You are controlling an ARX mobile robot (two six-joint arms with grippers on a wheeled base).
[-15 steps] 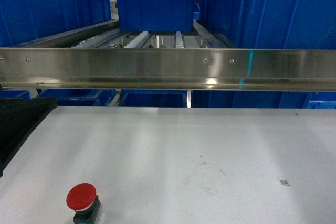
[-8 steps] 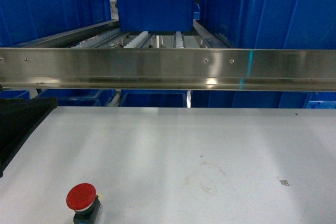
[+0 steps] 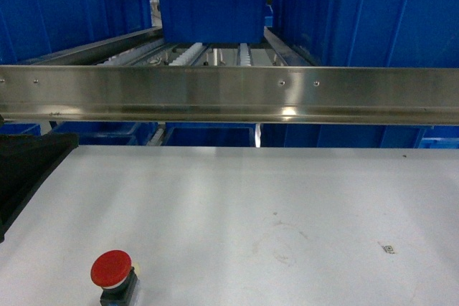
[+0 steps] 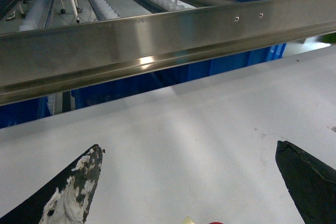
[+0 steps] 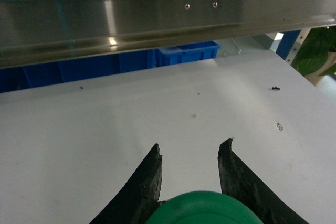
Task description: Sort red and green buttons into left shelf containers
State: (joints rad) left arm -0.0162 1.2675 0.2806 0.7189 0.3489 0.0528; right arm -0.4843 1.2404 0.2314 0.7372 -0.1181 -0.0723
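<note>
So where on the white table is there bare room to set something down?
Most of the white table is bare: the whole stretch from the red button at the front left across to the right edge, and back to the steel rail. Crowded spots: around the red button, the dark shape at the left edge, and under the right gripper holding the green button.

red button [image 3: 111, 268] red cap | green button [image 5: 205, 208] green | bins [image 3: 211, 11] blue | table [image 3: 287, 198] white
</note>
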